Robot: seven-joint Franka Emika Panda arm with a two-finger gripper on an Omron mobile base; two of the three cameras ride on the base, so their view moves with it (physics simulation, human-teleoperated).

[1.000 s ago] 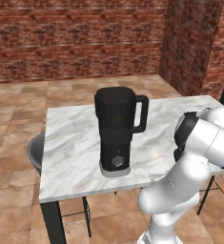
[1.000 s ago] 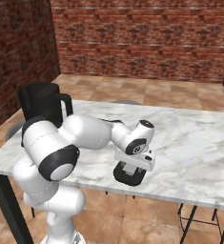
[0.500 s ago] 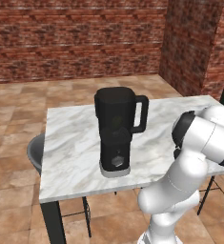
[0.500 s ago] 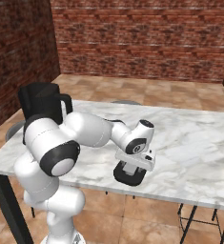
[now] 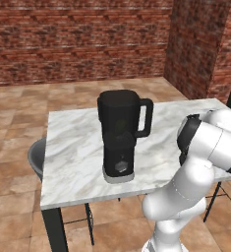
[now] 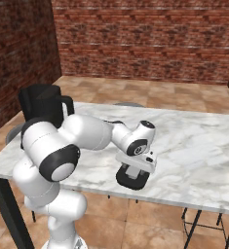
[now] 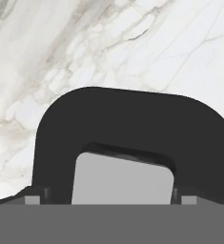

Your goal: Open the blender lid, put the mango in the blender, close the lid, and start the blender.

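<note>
Blender (image 5: 119, 140): I see it upright on the marble table (image 5: 77, 157), jar top uncovered; something pale green shows faintly through the dark jar, and I cannot tell what it is.
Blender lid (image 6: 132, 177): flat on the table near the front edge, well apart from the blender.
Pincer (image 6: 135, 170): directly over the lid, fingers spread wide on both sides of the grey cap (image 7: 123, 178); whether they touch it I cannot tell.

Under my pincer (image 6: 134, 171) the table (image 6: 194, 146) is polished white marble with grey veins, smooth and faintly glossy. The blender lid (image 7: 132, 128) just below my fingertips looks like matt black plastic, its square cap (image 7: 123, 178) a flat, dull grey. Off to my side, the blender (image 5: 119, 135) is dark, slightly shiny plastic on a grey-rimmed base.
</note>
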